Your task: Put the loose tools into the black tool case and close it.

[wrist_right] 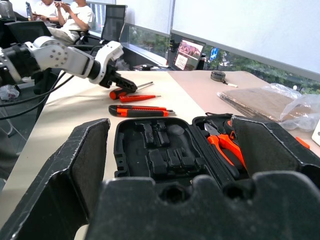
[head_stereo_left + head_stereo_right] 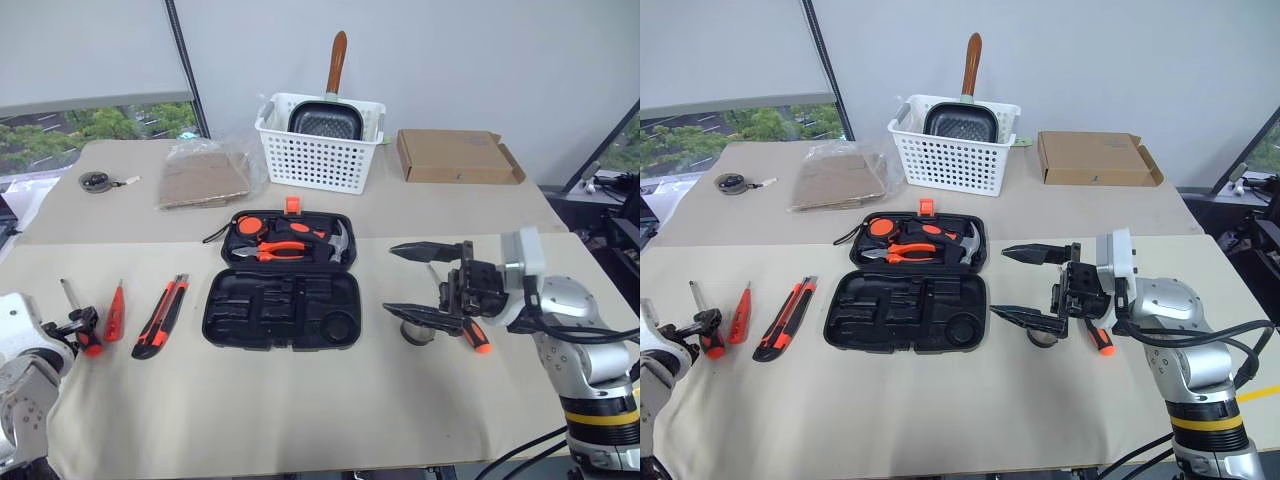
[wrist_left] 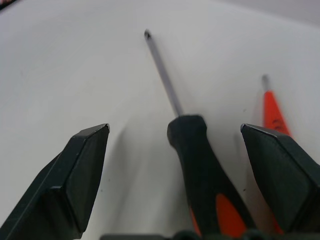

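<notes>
The black tool case [image 2: 283,312] lies open in the middle of the table, its front half bare; orange-handled pliers and a hammer sit in its rear half. To its left lie the utility knife [image 2: 162,316], the slim orange tester screwdriver [image 2: 115,312] and a black-and-orange screwdriver [image 3: 200,160]. My left gripper [image 2: 76,324] is open with that screwdriver's handle between its fingers [image 3: 82,165]. Right of the case my right gripper [image 2: 424,282] hangs open and empty, pointing at the case. Beneath it lie a small tape roll [image 2: 417,332] and a second screwdriver [image 2: 474,335].
At the back stand a white lattice basket [image 2: 318,150] holding a pan, a brown cardboard box [image 2: 455,156], a plastic-wrapped brown pack [image 2: 205,176] and a dark disc with a cord [image 2: 95,181]. People sit far off beyond the left end of the table.
</notes>
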